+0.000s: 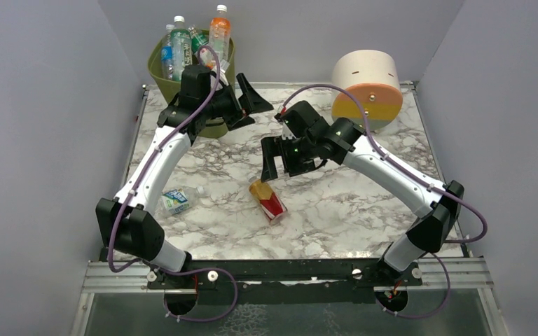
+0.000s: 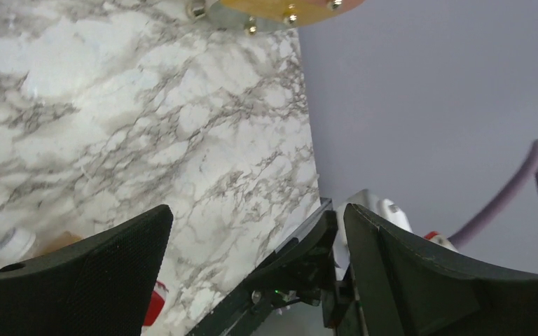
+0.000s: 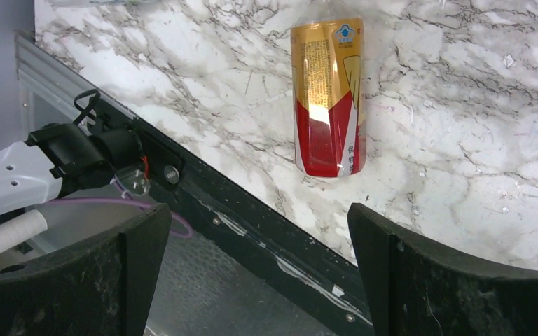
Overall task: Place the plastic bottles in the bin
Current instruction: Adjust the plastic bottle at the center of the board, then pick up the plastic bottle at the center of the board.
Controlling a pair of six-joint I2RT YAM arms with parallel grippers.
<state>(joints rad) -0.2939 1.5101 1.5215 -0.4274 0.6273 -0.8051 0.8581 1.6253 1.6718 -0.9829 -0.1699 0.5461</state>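
Note:
The olive-green mesh bin (image 1: pixel 153 68) stands at the back left with several plastic bottles (image 1: pixel 181 43) upright in it, one orange-filled (image 1: pixel 218 31). A red-and-gold labelled bottle (image 1: pixel 267 199) lies on the marble table's middle; it also shows in the right wrist view (image 3: pixel 328 98). A blue-and-green labelled bottle (image 1: pixel 176 200) lies by the left arm. My left gripper (image 1: pixel 246 106) is open and empty just right of the bin, as the left wrist view (image 2: pixel 258 210) shows. My right gripper (image 1: pixel 277 168) is open and empty above the red-and-gold bottle's far end, as its wrist view (image 3: pixel 258 210) shows.
A cream cylinder (image 1: pixel 366 87) with an orange-yellow-grey face stands at the back right, and its edge shows in the left wrist view (image 2: pixel 287 8). Grey walls enclose the table on three sides. A black rail (image 3: pixel 252 224) runs along the table's near edge.

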